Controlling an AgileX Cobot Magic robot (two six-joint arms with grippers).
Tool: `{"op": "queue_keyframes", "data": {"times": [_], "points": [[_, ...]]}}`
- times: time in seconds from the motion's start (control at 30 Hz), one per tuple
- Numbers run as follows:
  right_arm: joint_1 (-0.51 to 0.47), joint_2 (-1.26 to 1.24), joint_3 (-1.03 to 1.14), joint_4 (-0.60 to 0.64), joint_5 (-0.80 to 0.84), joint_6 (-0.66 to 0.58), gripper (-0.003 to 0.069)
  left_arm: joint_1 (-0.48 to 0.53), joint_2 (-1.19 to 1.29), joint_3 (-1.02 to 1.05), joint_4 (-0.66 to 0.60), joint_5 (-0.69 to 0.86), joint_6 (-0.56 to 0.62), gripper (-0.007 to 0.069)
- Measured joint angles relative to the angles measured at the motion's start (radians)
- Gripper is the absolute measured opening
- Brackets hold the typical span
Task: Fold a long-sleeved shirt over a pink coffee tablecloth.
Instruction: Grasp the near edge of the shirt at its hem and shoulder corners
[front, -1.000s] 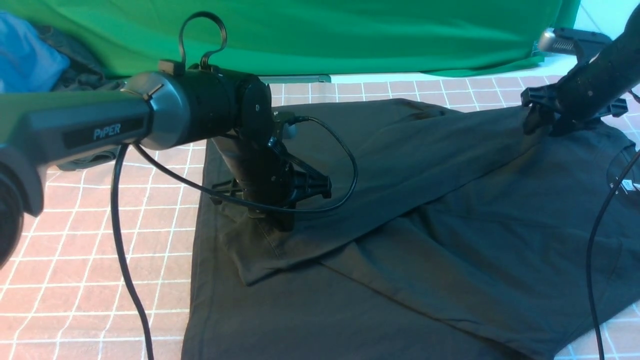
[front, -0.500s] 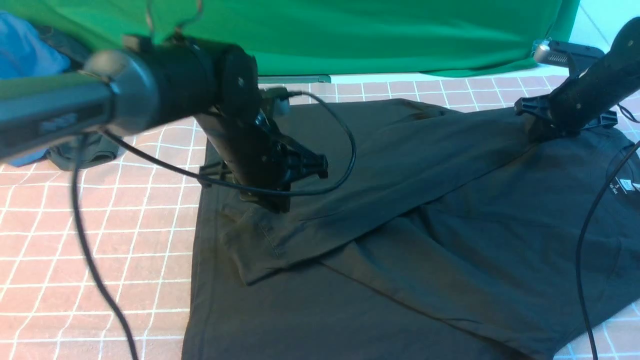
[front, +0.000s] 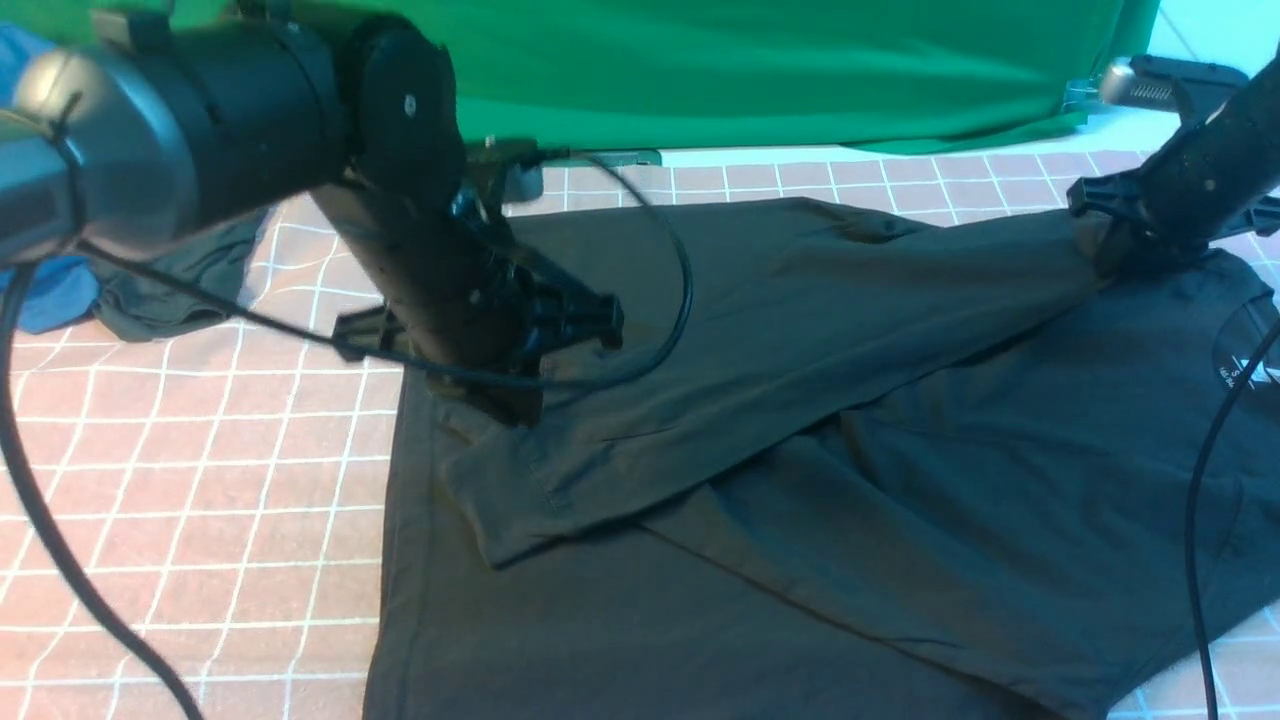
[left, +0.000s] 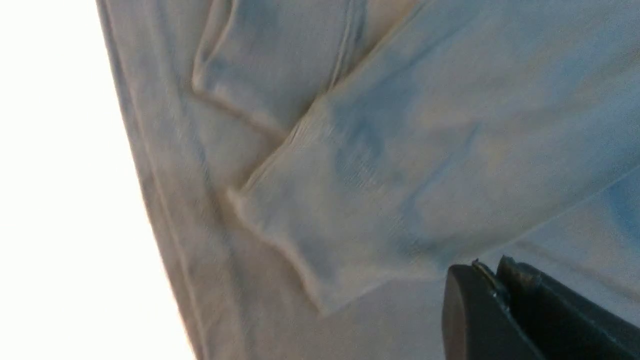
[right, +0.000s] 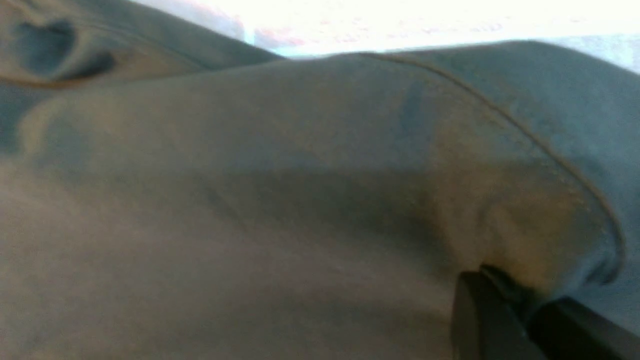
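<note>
Pink grid cloth (front: 200, 500) under shirt (front: 850, 420), green backdrop (front: 750, 70) behind. Shirt black, partly folded; left fingers (left: 500, 310) together, right fingers (right: 490, 320) clamp shirt.

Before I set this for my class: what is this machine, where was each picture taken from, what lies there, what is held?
It is a robot with two jointed arms, each ending in a pinching end effector. The wide picture looks forward from between the arms; the two close-ups come from wrist cameras. A black long-sleeved knit shirt lies on a pink cloth with a white grid, one sleeve folded across it. The right end effector pinches shirt fabric near the shoulder; the left end effector is shut, seemingly empty.
</note>
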Motion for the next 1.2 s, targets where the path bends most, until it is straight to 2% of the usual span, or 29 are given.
{"op": "queue_keyframes", "data": {"times": [0.1,0.2,0.27,0.3,0.37,0.47,0.5,0.53,0.6,0.7,0.8,0.97,1.03,1.2], "points": [[0.000,0.000,0.000,-0.016,-0.001,0.001,0.0284,0.000,-0.026,0.106,-0.002,-0.012,-0.015,0.0085],[0.000,0.000,-0.006,-0.019,0.069,0.001,0.0407,0.000,-0.069,0.210,-0.003,-0.016,-0.048,0.0085],[0.000,-0.002,-0.023,-0.019,0.174,0.000,0.0439,0.000,-0.122,0.299,-0.009,-0.015,-0.083,0.0085],[0.000,-0.006,-0.027,-0.020,0.209,0.000,0.0428,0.000,-0.144,0.319,-0.016,-0.014,-0.101,0.0085],[0.001,-0.019,-0.029,-0.020,0.268,-0.012,0.0358,0.000,-0.192,0.373,-0.046,-0.001,-0.114,0.0085],[0.007,-0.084,-0.010,-0.019,0.318,-0.029,0.0187,0.000,-0.249,0.455,-0.073,0.068,-0.132,0.0088],[0.008,-0.090,-0.007,-0.019,0.318,-0.030,0.0176,-0.001,-0.252,0.455,-0.073,0.073,-0.132,0.0088],[0.013,-0.143,0.021,-0.017,0.318,-0.030,0.0087,-0.001,-0.270,0.500,-0.070,0.096,-0.148,0.0093],[0.017,-0.216,0.069,-0.013,0.297,-0.031,0.0046,-0.001,-0.277,0.535,-0.070,0.093,-0.154,0.0127],[0.029,-0.323,0.151,-0.001,0.249,-0.035,0.0038,-0.003,-0.278,0.582,-0.073,0.057,-0.155,0.0192],[0.043,-0.452,0.268,0.008,0.163,-0.038,0.0038,-0.025,-0.278,0.626,-0.079,-0.013,-0.148,0.0330],[0.053,-0.568,0.354,0.010,0.108,-0.047,0.0041,-0.037,-0.273,0.634,-0.069,-0.072,-0.155,0.0507],[0.054,-0.590,0.359,0.010,0.104,-0.051,0.0043,-0.037,-0.258,0.634,-0.056,-0.075,-0.159,0.0538],[0.054,-0.631,0.360,0.012,0.102,-0.054,0.0048,-0.037,-0.200,0.634,-0.053,-0.080,-0.160,0.0526]]}}
